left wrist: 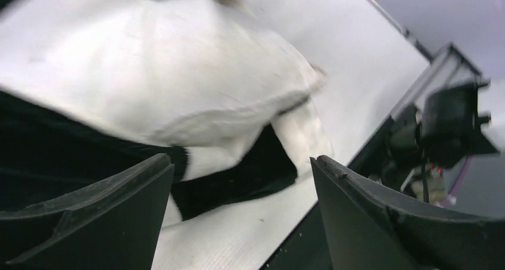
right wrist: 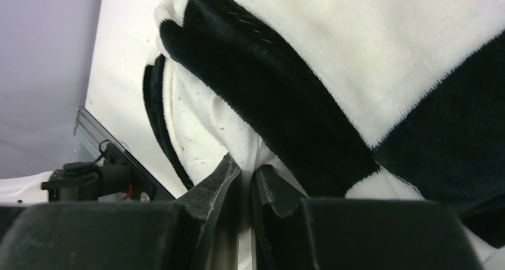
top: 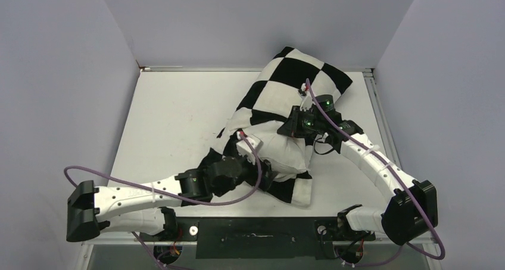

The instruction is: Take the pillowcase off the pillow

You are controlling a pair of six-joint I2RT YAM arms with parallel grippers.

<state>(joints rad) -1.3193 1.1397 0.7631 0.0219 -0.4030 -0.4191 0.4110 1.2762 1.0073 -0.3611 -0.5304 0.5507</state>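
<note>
The checkered pillowcase (top: 286, 79) lies at the back right of the table, with its open end toward me. The plain white pillow (top: 283, 151) bulges out of that open end. My right gripper (top: 293, 127) is over the pillow's far part, and in the right wrist view it (right wrist: 247, 168) is shut on a pinch of the pillow's white woven fabric (right wrist: 202, 121), beside the pillowcase's black plush hem (right wrist: 286, 103). My left gripper (top: 268, 176) is open and empty at the pillow's near end. In the left wrist view it (left wrist: 241, 163) faces the pillow (left wrist: 178, 73) and a pillowcase corner (left wrist: 238, 180).
The white table (top: 172, 121) is walled in on the left, back and right, with a metal rail (top: 196, 69) along the back. A black strip (top: 256, 234) runs along the near edge between the arm bases. The right arm's base (left wrist: 446, 115) shows in the left wrist view.
</note>
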